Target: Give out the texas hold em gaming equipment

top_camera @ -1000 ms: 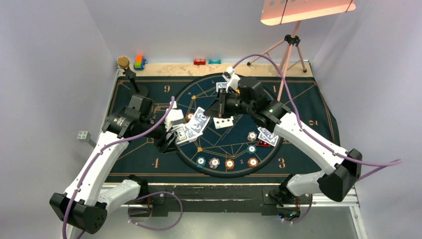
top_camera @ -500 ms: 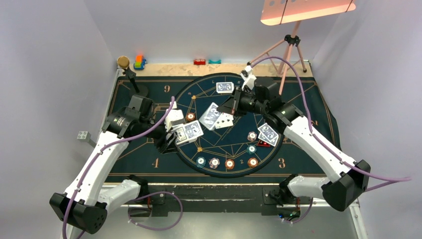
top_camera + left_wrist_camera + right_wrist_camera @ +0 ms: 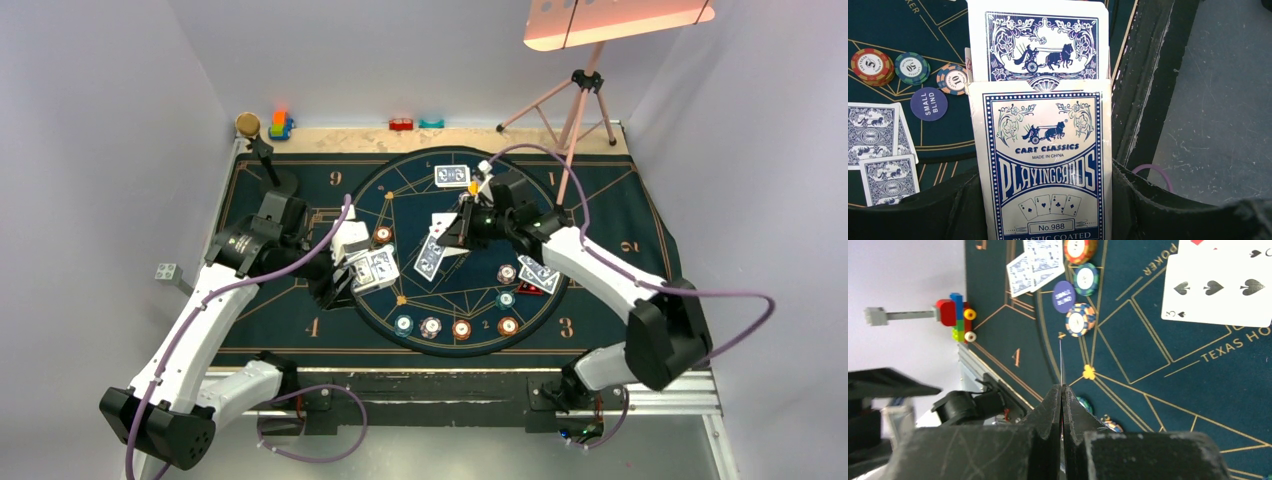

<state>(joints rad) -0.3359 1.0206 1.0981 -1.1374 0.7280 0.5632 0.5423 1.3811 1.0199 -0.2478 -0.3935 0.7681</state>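
Note:
My left gripper (image 3: 355, 275) is shut on a blue-and-white playing-card box (image 3: 1045, 165), from which a blue-backed card (image 3: 1040, 42) sticks out. My right gripper (image 3: 457, 228) is shut on a single card (image 3: 430, 258), seen edge-on in the right wrist view (image 3: 1061, 357) and held tilted above the round mat. A face-up three of spades (image 3: 1218, 290) lies beside it. Face-down cards lie at the far side (image 3: 452, 176) and the right (image 3: 538, 273). Chips (image 3: 461, 328) line the near rim. A blue small-blind disc (image 3: 928, 104) sits by three chips (image 3: 912, 67). A red triangle token (image 3: 526, 289) lies at the right.
A black microphone-like stand (image 3: 265, 160) rises at the far left of the dark poker mat (image 3: 620, 215). Toy blocks (image 3: 281, 125) and two small pieces (image 3: 402, 124) sit on the far edge. A pink tripod (image 3: 580, 100) stands at the far right.
The right arm swung right, then back left toward the mat's centre, and the card in it tilted up on edge. The left arm and the box have stayed put.

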